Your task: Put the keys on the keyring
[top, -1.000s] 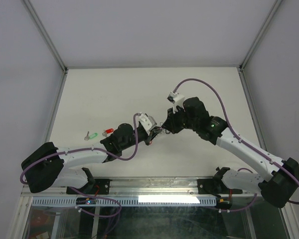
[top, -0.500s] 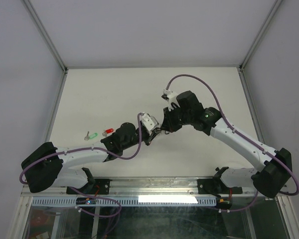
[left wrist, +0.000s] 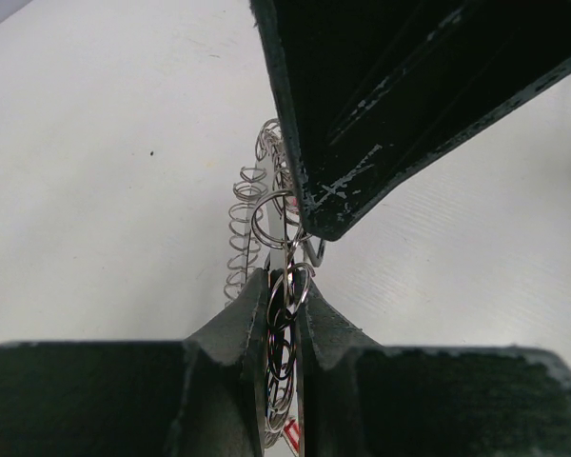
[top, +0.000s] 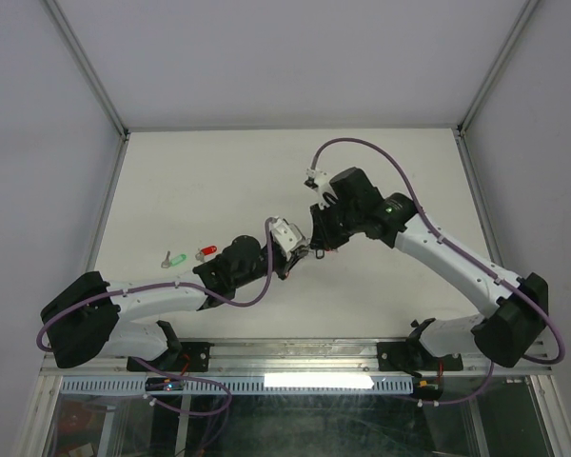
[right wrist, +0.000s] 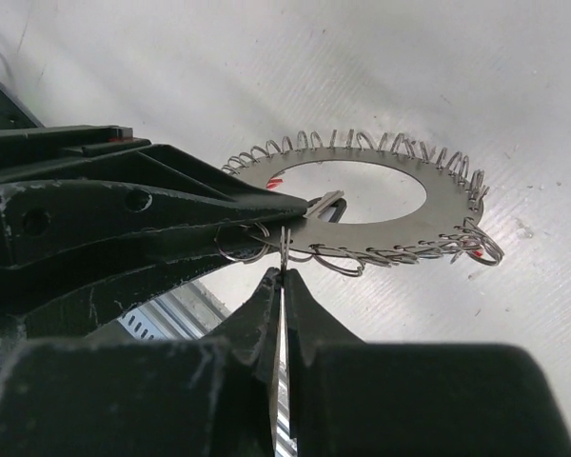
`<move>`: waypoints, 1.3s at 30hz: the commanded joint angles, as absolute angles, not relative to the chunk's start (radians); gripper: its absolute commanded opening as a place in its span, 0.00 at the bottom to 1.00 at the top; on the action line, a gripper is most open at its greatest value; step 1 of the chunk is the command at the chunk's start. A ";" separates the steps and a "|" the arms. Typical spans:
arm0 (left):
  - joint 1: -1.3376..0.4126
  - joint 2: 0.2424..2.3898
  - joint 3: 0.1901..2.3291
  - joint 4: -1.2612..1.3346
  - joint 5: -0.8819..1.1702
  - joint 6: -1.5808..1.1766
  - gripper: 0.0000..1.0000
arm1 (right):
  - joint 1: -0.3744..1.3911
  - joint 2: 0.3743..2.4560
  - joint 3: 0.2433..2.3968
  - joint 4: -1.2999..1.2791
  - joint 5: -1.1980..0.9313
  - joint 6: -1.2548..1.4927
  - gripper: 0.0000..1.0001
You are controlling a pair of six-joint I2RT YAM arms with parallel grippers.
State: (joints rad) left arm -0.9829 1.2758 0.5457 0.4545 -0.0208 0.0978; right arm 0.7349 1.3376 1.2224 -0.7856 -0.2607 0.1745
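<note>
Both grippers meet tip to tip over the middle of the table. The left gripper has its jaws nearly closed, pinching the keyring by its rim. The flat grey plate sticks out past its fingertips, big hole and all (on its own wrist cam you only get the ring edge-on, sandwiched between the two pads).

The right gripper is fully closed, with a thin silver strip poking up from between its tips. It could be a key seen edge-on, honestly can't tell. The top of that strip sits right at the ring's near rim, in among the wire loops and just beside the left gripper's fingertip. From the right gripper's side, the ring spreads away ahead of its tips. A couple of tiny red bits show at the rim, too small to make out.

Two loose keys lie on the table well behind the left gripper, off to the side of its forearm. The red-headed key is the nearer one, and the green-headed key is just past it
</note>
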 commanded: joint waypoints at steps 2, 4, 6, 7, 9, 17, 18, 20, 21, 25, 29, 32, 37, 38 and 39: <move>-0.977 1.248 0.563 0.456 -0.072 0.122 0.00 | 0.726 1.181 1.199 -0.641 -0.226 0.163 0.08; -0.977 1.243 0.559 0.457 -0.074 0.121 0.00 | 0.726 1.144 1.170 -0.594 -0.216 0.149 0.14; -0.977 1.242 0.557 0.459 -0.072 0.123 0.00 | 0.726 1.112 1.142 -0.551 -0.224 0.138 0.17; -0.977 1.242 0.557 0.459 -0.071 0.124 0.00 | 0.727 1.099 1.123 -0.532 -0.223 0.138 0.18; -0.977 1.240 0.556 0.461 -0.069 0.124 0.00 | 0.726 1.083 1.102 -0.507 -0.223 0.138 0.19; -0.977 1.231 0.544 0.479 -0.045 0.129 0.00 | 0.726 1.124 1.098 -0.537 -0.227 0.148 0.23; -0.977 1.226 0.537 0.491 -0.038 0.128 0.00 | 0.726 1.130 1.099 -0.544 -0.238 0.149 0.23; -0.977 1.219 0.526 0.505 -0.031 0.125 0.00 | 0.726 1.138 1.094 -0.547 -0.280 0.147 0.24; -0.977 1.219 0.526 0.506 -0.030 0.123 0.00 | 0.726 1.142 1.088 -0.544 -0.305 0.146 0.24; -0.978 1.228 0.527 0.501 -0.036 0.115 0.00 | 0.726 1.146 1.059 -0.522 -0.355 0.144 0.27; -0.977 1.237 0.532 0.480 -0.065 0.101 0.00 | 0.726 1.143 1.039 -0.529 -0.258 0.143 0.34; -0.976 1.240 0.532 0.471 -0.067 0.098 0.00 | 0.726 1.130 1.006 -0.493 -0.285 0.150 0.39; -0.977 1.254 0.557 0.414 -0.113 0.112 0.00 | 0.726 1.124 0.974 -0.478 -0.223 0.190 0.44; -0.976 1.253 0.560 0.406 -0.131 0.117 0.00 | 0.726 1.117 0.969 -0.479 -0.190 0.196 0.45; -0.976 1.253 0.565 0.395 -0.148 0.121 0.00 | 0.726 1.106 0.963 -0.479 -0.148 0.206 0.45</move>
